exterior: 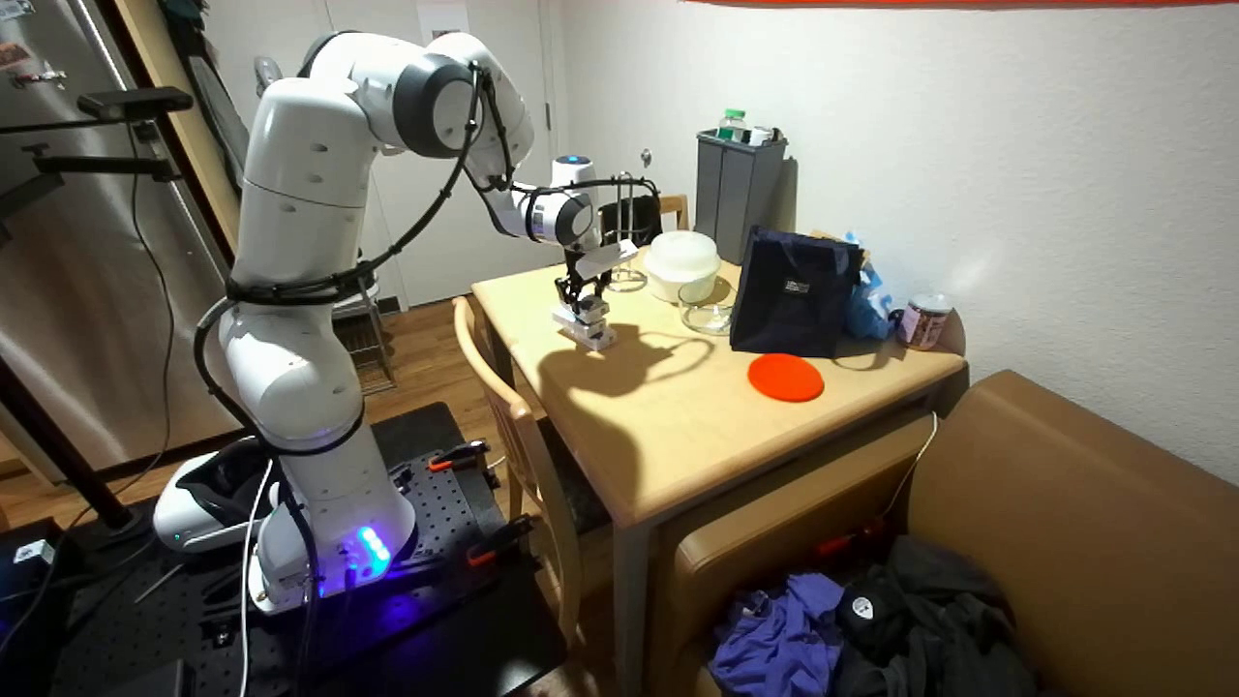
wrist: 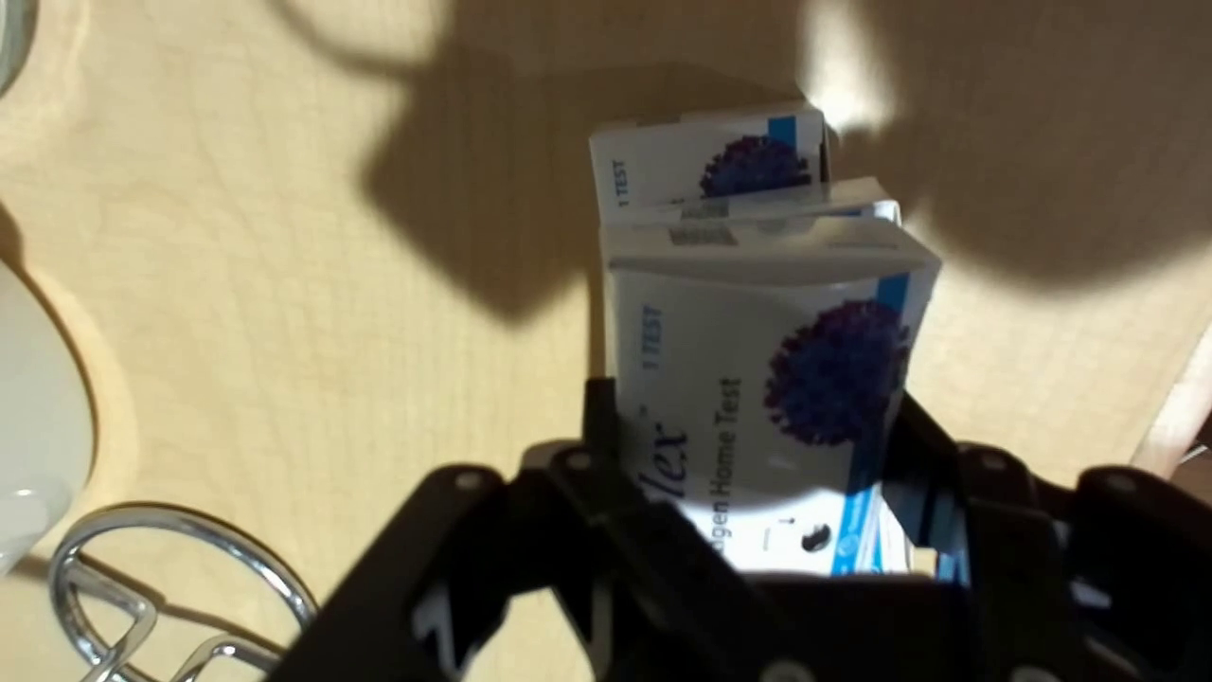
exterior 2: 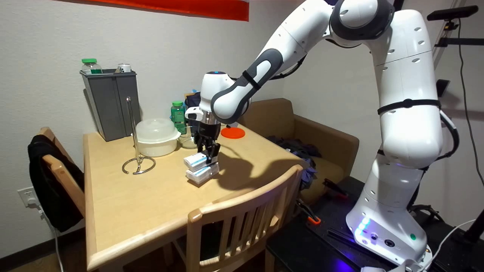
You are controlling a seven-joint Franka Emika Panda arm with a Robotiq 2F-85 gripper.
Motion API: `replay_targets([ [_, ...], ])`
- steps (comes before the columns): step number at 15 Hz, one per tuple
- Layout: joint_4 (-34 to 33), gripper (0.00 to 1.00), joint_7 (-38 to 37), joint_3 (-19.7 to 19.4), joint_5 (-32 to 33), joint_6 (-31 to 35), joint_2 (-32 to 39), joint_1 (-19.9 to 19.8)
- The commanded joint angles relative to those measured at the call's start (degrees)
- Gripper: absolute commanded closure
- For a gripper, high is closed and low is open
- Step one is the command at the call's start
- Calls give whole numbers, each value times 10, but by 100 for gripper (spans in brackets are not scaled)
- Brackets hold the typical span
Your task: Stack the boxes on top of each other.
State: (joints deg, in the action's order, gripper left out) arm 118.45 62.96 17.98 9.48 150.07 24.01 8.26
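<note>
Wrist view gives us, left to right, a white bowl [wrist: 38, 417], a metal stand [wrist: 227, 537] on the table [wrist: 284, 407], then the gripper [wrist: 759, 428], jaws opening at the sides of the top box [wrist: 720, 379]. Beneath, we see the ends of two more boxes [wrist: 682, 175] jutting out; whether the top one touches them we cannot tell. In an exterior view we find the boxes right of the bowl, with a red disc [exterior 2: 233, 132] farther right.
</note>
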Motion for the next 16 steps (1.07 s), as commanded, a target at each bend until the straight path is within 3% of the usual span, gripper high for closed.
replay_targets([
  [1,17,14,19,10,-14,8,-16,-11],
  [3,17,6,17,10,-13,6,-18,-9],
  [16,52,0,-22,6,6,-14,-84,24],
])
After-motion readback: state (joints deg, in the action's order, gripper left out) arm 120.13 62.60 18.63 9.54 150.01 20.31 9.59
